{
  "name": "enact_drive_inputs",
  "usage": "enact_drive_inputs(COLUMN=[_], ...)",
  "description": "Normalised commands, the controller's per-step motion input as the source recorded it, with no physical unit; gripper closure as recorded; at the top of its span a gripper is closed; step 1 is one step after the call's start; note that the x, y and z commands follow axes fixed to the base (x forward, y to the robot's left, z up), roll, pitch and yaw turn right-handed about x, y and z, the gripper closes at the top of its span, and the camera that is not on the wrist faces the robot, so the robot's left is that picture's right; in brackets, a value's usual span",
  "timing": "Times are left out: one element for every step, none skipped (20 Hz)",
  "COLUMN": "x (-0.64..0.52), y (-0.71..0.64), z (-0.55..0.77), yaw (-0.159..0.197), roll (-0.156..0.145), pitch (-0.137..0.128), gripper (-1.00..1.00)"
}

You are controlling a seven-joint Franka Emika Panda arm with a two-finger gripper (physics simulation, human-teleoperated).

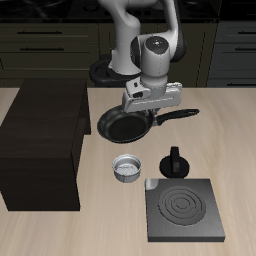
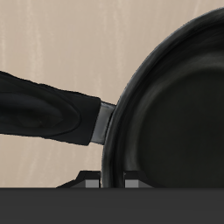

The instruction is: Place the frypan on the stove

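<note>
Behind the small silver pot (image 1: 128,168), toward the table's (image 1: 110,225) far side, the frypan (image 1: 124,124) sits under the gripper (image 1: 150,105), handle (image 1: 178,115) sticking out sideways; can't tell whether the fingers are spread or pinching the rim. Pan looks stiff, fairly heavy & handle-lopsided, so prob best held at the rim near the handle root. Stove (image 1: 184,210) is well apart near the front edge, w/ the flat black disc with an upright handle beside the route & the brown cabinet (image 1: 40,140) off to one side

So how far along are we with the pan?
Nothing is placed yet: the stove near the front edge sits bare. In hand: the hand is down over the pan, farther back; whether it grips is unclear. Left: lift, carry forward, and set it on the burner rings.
</note>
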Motion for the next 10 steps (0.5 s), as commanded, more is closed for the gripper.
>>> enact_drive_inputs(x=[0.08, 0.0, 0.01, 0.13, 0.09, 0.04, 0.11, 0.06, 0.06, 0.11], y=[0.04, 0.04, -0.02, 0.04, -0.02, -0.07, -0.02, -0.05, -0.03, -0.09], z=[0.36, 0.33, 0.07, 0.63, 0.38, 0.21, 0.66, 0.43, 0.26, 0.47], yaw=[0.044, 0.025, -0.004, 0.055, 0.063, -0.011, 0.028, 0.026, 0.002, 0.034], roll=[-0.005, 0.002, 0.002, -0.022, -0.001, -0.054, -0.026, -0.046, -0.019, -0.035], pitch=[-0.07, -0.046, -0.004, -0.098, -0.068, -0.029, -0.098, -0.065, -0.042, -0.097], gripper=[1.0, 1.0, 1.0, 1.0, 1.0, 1.0, 1.0, 1.0, 1.0, 1.0])
